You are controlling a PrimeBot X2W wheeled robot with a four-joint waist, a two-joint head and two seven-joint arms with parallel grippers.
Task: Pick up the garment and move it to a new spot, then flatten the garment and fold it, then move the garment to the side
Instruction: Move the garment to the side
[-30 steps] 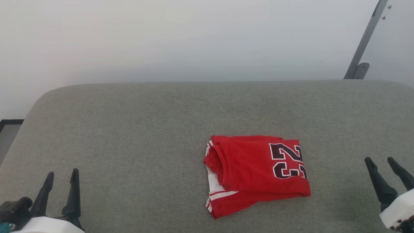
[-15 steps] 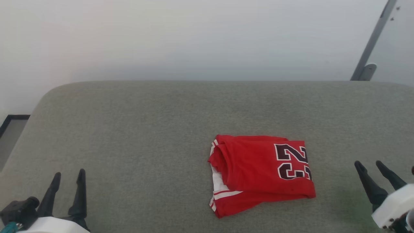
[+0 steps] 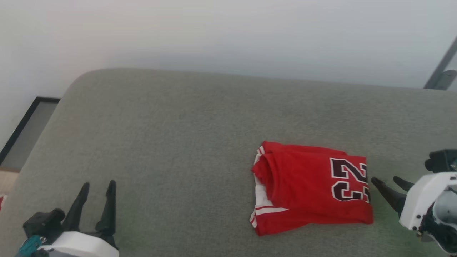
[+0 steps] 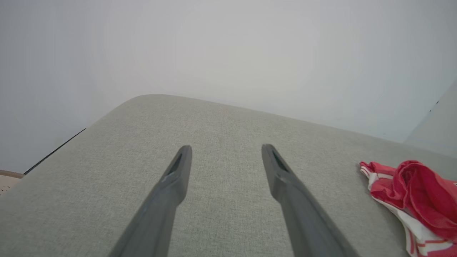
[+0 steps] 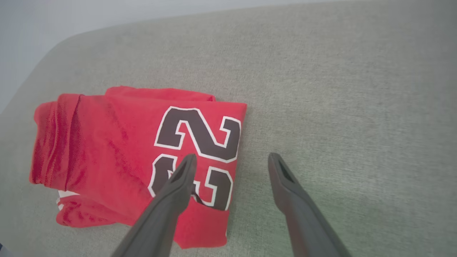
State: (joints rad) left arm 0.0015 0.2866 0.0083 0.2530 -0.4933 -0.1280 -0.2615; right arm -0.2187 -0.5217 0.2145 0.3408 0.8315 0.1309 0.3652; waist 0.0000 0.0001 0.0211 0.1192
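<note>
Head view, one folded garment (image 3: 307, 192) on cushion (image 3: 178, 142), left end effector (image 3: 99, 183), right end effector (image 3: 385, 178), both open, empty

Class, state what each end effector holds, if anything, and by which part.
Nothing is held: the left end effector and right end effector are open, the garment lying ungripped.

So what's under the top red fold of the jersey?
Below that fold of the jersey, a white striped layer and a lower red layer peek out along the edges. Everything further in is covered.
</note>
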